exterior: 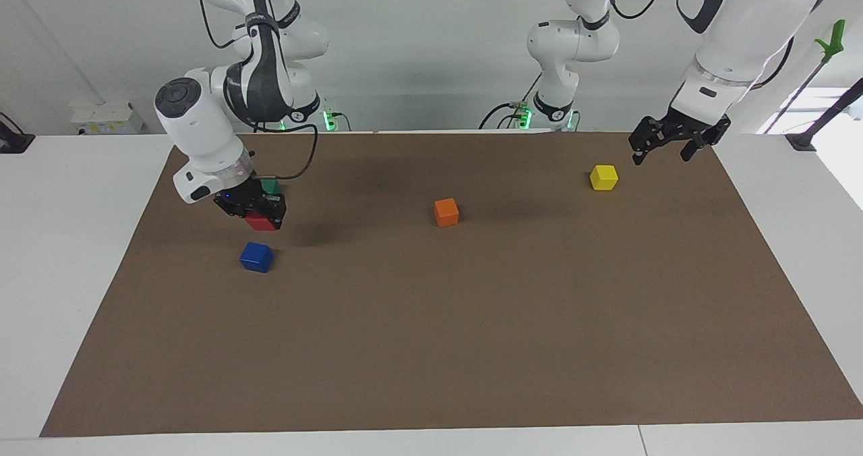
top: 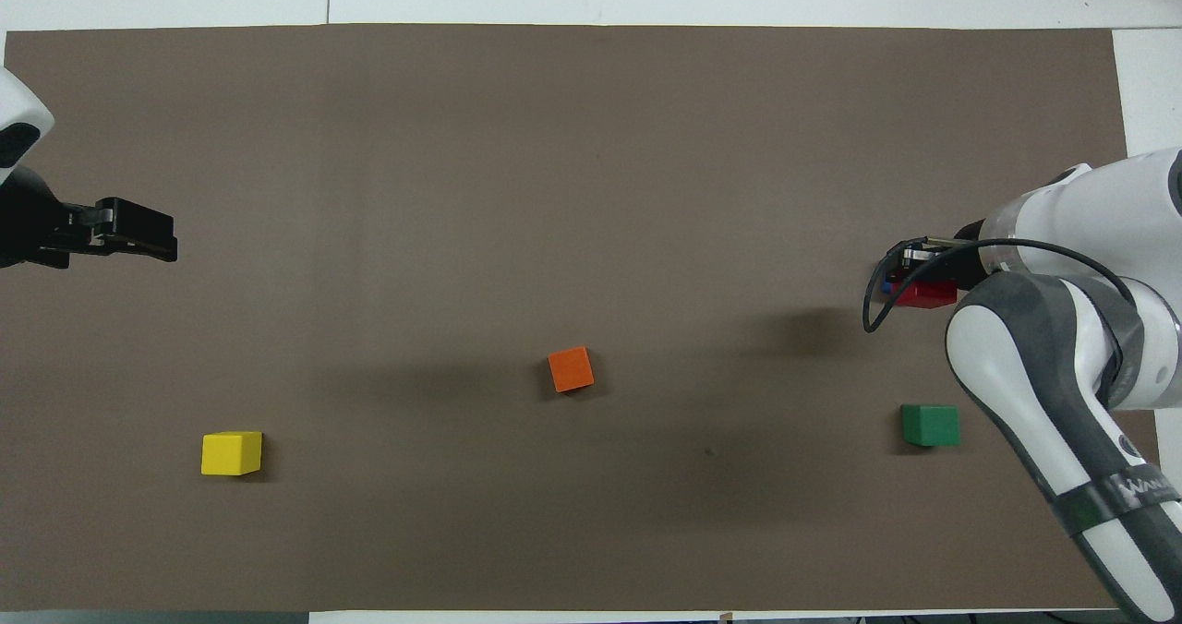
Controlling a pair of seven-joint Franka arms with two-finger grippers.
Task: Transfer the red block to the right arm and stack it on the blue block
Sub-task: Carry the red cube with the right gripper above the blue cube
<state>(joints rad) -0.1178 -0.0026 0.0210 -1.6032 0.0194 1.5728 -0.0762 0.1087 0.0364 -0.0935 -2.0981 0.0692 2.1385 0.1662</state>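
Note:
The red block hangs in the air with my right gripper shut on it. Just below it, with a small gap, the blue block sits on the brown mat. From overhead the red block covers nearly all of the blue block, of which only a sliver shows, and the right gripper is mostly hidden under its own arm. My left gripper hangs open and empty over the mat's edge near the yellow block, and it shows in the overhead view too.
A green block sits partly hidden by the right gripper, nearer to the robots than the blue one; it shows whole from overhead. An orange block lies mid-mat. A yellow block lies toward the left arm's end.

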